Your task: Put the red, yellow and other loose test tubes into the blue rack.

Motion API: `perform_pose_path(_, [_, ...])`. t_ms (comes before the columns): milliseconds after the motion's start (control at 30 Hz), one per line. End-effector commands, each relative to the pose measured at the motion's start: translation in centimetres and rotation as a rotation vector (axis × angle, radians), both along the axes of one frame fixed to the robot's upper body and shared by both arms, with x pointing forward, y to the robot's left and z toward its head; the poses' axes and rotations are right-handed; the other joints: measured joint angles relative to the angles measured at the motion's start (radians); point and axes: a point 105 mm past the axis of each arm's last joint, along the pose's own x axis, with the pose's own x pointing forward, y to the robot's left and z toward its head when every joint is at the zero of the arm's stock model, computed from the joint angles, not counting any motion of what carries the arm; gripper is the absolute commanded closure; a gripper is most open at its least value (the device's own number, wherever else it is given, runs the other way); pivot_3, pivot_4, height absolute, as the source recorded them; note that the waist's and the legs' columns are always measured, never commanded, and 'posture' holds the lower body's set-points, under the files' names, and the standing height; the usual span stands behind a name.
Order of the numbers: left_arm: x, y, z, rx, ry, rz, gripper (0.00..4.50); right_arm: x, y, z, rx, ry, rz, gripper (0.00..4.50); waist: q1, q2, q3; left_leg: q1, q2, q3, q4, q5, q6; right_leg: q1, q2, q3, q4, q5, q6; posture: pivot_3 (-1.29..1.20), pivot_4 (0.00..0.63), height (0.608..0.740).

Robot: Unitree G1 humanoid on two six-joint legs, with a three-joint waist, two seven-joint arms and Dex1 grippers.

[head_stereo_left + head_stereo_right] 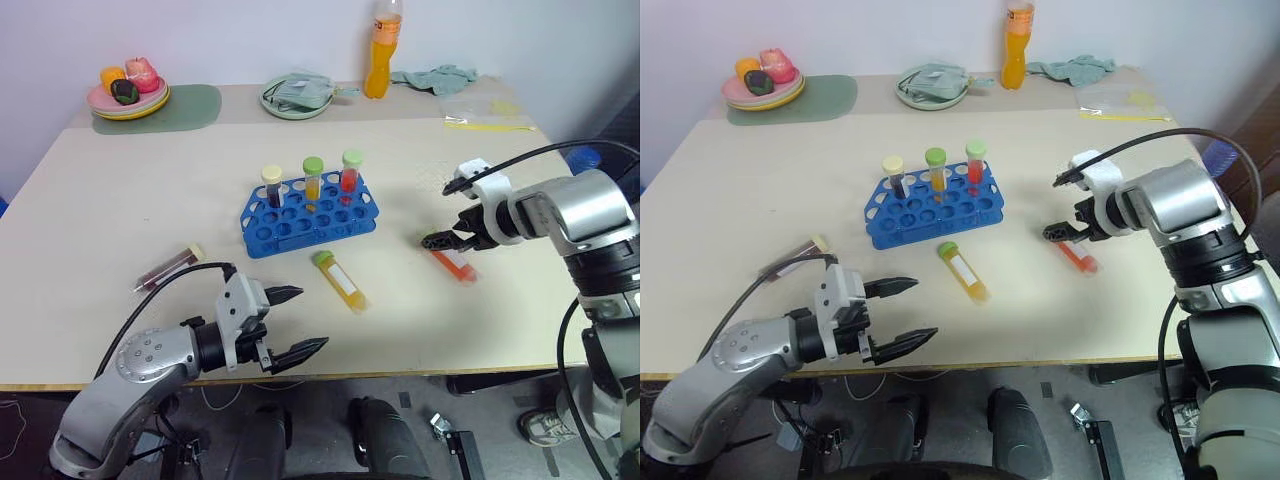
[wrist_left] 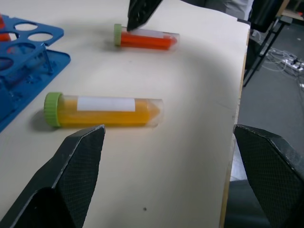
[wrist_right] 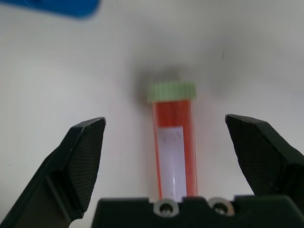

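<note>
The blue rack (image 1: 308, 214) stands mid-table with three capped tubes upright in its back row. A loose yellow test tube (image 1: 340, 280) with a green cap lies just in front of it. Further right lies the red tube (image 1: 452, 263), and my right gripper (image 1: 447, 245) hovers open right over its capped end; in the right wrist view the tube (image 3: 173, 142) lies between the spread fingers, untouched. A dark maroon tube (image 1: 168, 268) lies at the left. My left gripper (image 1: 312, 318) is open near the front edge, pointing across at the yellow tube (image 2: 104, 111).
Along the back stand an orange drink bottle (image 1: 381, 55), a green plate (image 1: 297, 97) holding a cloth, a plate of fruit (image 1: 128, 92) on a green mat, a teal cloth (image 1: 435, 77) and a plastic bag (image 1: 485, 112). The table's front edge runs just below my left gripper.
</note>
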Motion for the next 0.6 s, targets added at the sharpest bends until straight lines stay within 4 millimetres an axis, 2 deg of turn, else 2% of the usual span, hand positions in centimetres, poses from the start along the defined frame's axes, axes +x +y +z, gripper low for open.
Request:
perform_pose_path(33, [-0.4,-1.0,0.9,-0.025,-0.054,-0.019,0.04,0.2,-0.5,-0.3,-0.071,0.019,0.022,0.0,-0.001,0.0,0.0,0.0,0.0,0.0,0.0,0.0,0.0,0.0,0.0,0.0,0.0,0.0,0.0,0.0,0.15,0.74])
perform_pose_path(133, [-0.5,-1.3,0.9,-0.032,-0.054,-0.008,0.0,0.2,-0.3,-1.4,-0.091,0.053,0.044,0.89,-0.001,0.0,0.0,0.0,0.0,0.0,0.0,0.0,0.0,0.0,0.0,0.0,0.0,0.0,0.0,0.0,0.15,0.74])
perform_pose_path(267, [-0.5,-1.4,1.0,-0.029,-0.058,0.0,0.0,0.4,-0.1,-1.4,-0.104,0.042,0.055,2.99,-0.002,0.0,0.0,0.0,0.0,0.0,0.0,0.0,0.0,0.0,0.0,0.0,0.0,0.0,0.0,0.0,0.15,0.74])
perform_pose_path(300, [-0.6,-1.3,1.0,-0.027,-0.058,0.004,0.0,0.4,0.0,-0.9,-0.111,0.024,0.069,3.51,-0.002,0.0,0.0,0.0,0.0,0.0,0.0,0.0,0.0,0.0,0.0,0.0,0.0,0.0,0.0,0.0,0.15,0.74])
perform_pose_path(333, [-0.5,-1.1,1.0,-0.024,-0.057,0.011,0.0,0.3,0.2,-0.2,-0.109,0.004,0.086,3.74,-0.002,0.0,0.0,0.0,0.0,0.0,0.0,0.0,0.0,0.0,0.0,0.0,0.0,0.0,0.0,0.0,0.15,0.74])
perform_pose_path(433, [-0.5,-0.5,0.8,-0.014,-0.054,0.032,0.0,-0.4,1.2,1.6,-0.091,-0.076,0.195,3.74,-0.002,0.001,0.001,0.0,0.0,0.0,0.0,0.0,0.0,0.0,0.0,0.0,0.0,0.0,0.0,0.0,0.15,0.74])
perform_pose_path(467, [-0.4,-0.3,0.7,-0.014,-0.053,0.047,0.0,-0.8,2.1,2.3,-0.081,-0.149,0.291,3.74,-0.001,0.001,0.001,0.0,0.0,0.0,0.0,0.0,0.0,-0.001,0.0,0.0,0.0,0.0,0.0,0.0,0.15,0.74])
perform_pose_path(533, [0.0,0.3,0.5,-0.017,-0.051,0.086,0.0,-2.0,4.4,3.9,-0.025,-0.332,0.494,3.74,0.005,0.0,0.0,-0.001,0.0,-0.001,0.0,0.0,0.0,-0.001,0.0,0.0,0.0,0.0,0.0,0.0,0.15,0.74])
perform_pose_path(600, [0.5,1.1,0.1,-0.017,-0.05,0.133,0.0,-3.7,6.9,6.0,0.152,-0.517,0.638,3.74,0.003,0.0,0.0,-0.001,0.0,-0.001,0.001,-0.001,0.001,0.0,0.0,-0.001,0.0,0.0,0.001,0.0,0.15,0.74])
